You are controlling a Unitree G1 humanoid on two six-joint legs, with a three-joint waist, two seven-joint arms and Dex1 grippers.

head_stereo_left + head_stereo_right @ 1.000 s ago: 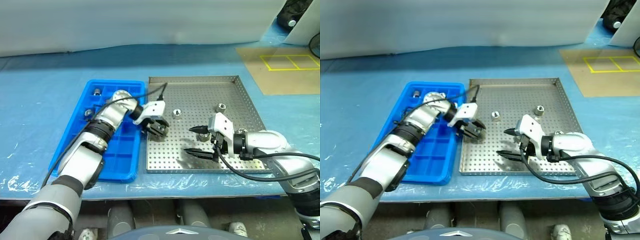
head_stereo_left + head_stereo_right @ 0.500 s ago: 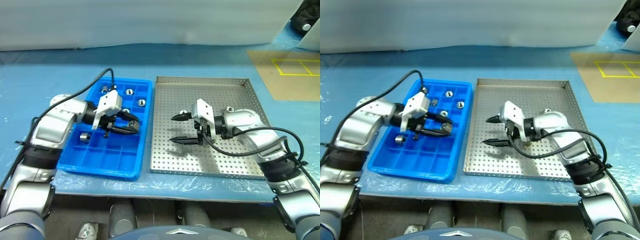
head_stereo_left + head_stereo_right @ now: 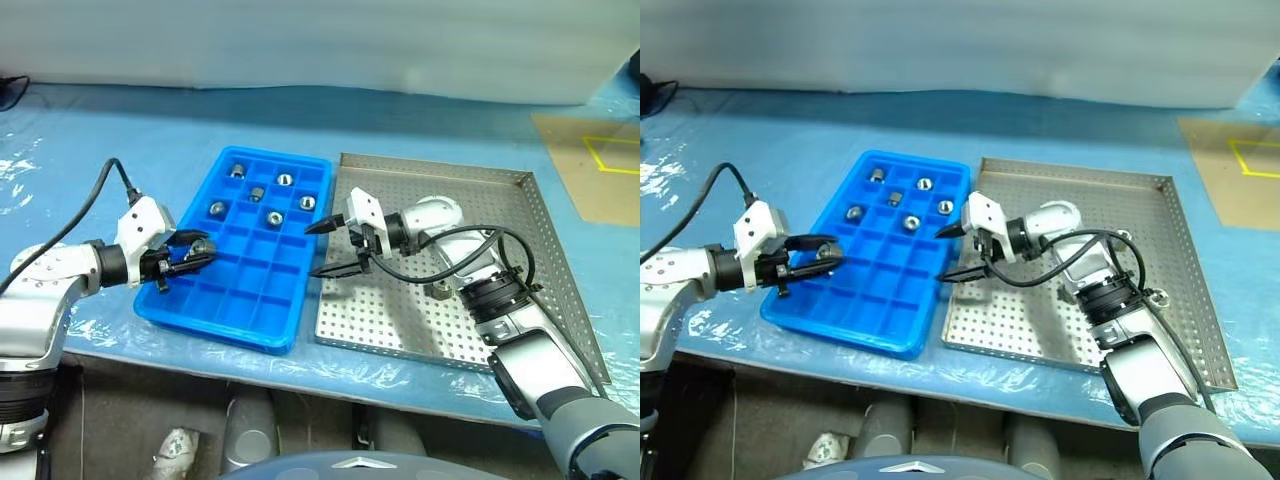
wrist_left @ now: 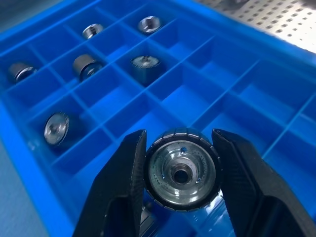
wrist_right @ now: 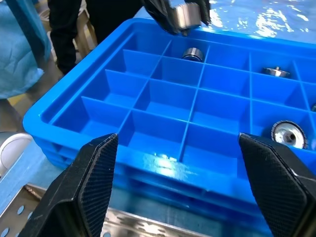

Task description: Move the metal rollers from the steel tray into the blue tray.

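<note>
Since a second ago I've swung my left gripper [image 4: 180, 197] off the steel tray's [image 3: 520, 270] near-left area and out over the blue tray's [image 3: 250, 290] left rim, and my right gripper [image 3: 328, 250] has slid leftward across the steel tray to its left edge; the camera has also shifted, so the whole picture sits differently. My left gripper is clamped on one of the metal rollers [image 4: 181, 175], the two black fingers [image 4: 123, 182] pressing it from either side, its bored face toward the wrist camera, above the compartments along the blue tray's left side. My right gripper stands wide with nothing between its fingers [image 5: 94, 173], its tips at the seam where the two trays meet. Six rollers already lie in compartments toward the blue tray's far end [image 3: 283, 180]. More rollers rest on the steel tray's perforated floor, just beside my right forearm. Both trays sit side by side on the blue-sheeted tabletop [image 3: 120, 130], blue tray on the left.
</note>
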